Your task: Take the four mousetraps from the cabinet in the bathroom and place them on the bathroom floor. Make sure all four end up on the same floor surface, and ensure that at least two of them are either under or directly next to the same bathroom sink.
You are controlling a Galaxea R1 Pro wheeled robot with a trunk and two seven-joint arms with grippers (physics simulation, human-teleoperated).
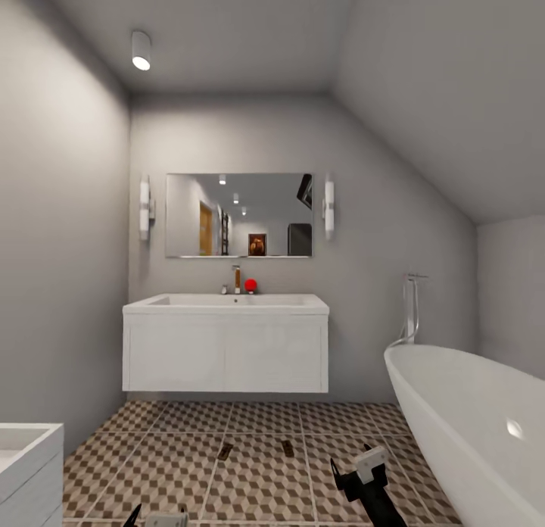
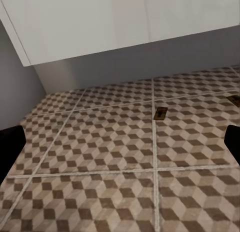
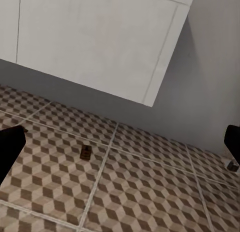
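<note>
Two traps are seen flat on the tiled floor [image 1: 174, 466] in front of the sink [image 1: 225, 304]: one trap [image 1: 225, 450] on a grout line, the other trap [image 1: 288, 448] just to its right, apart. L tool [image 2: 120, 147] is spread wide, nothing held. R tool [image 3: 120, 147] is likewise wide open and empty. Bathtub [image 1: 469, 413] is seen at right.

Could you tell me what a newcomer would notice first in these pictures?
Probably the white vanity with its bathroom sink on the far wall, under a wide mirror. Next, the white bathtub at the right, and two mousetraps on the patterned bathroom floor before the vanity.
</note>
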